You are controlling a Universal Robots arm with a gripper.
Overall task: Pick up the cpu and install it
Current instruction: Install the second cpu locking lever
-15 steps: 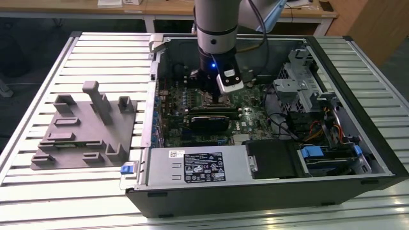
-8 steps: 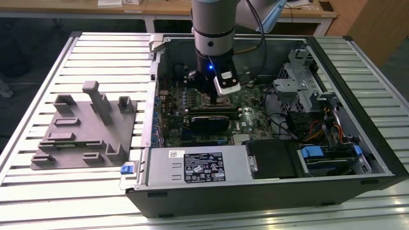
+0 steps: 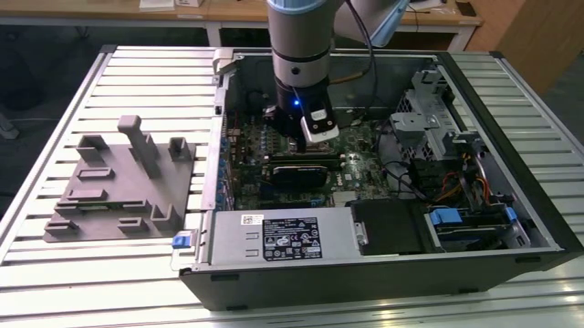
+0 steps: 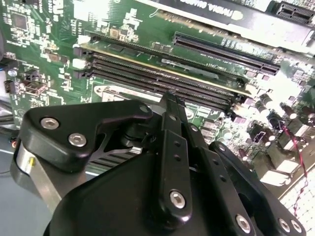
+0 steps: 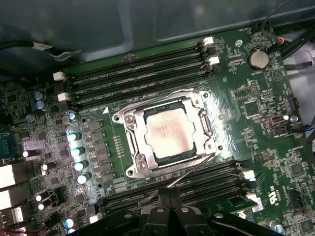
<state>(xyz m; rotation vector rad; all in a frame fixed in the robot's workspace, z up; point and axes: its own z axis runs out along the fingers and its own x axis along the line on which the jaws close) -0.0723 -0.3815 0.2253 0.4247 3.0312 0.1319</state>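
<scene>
Item: cpu (image 5: 170,133), seated in the metal-framed socket (image 5: 129,147) on the motherboard (image 5: 256,105). End effector (image 4: 170,101): fingers pressed together, holding nothing, poised just above the board. Step, as judged: placement done; what remains is clamping the socket's frame.

The arm (image 3: 297,41) hangs vertical, wrist pointing straight down, its black tool (image 4: 170,98) with both fingers pressed together, holding nothing.

silver-grey cpu (image 5: 170,133), green motherboard (image 5: 246,105)
</scene>
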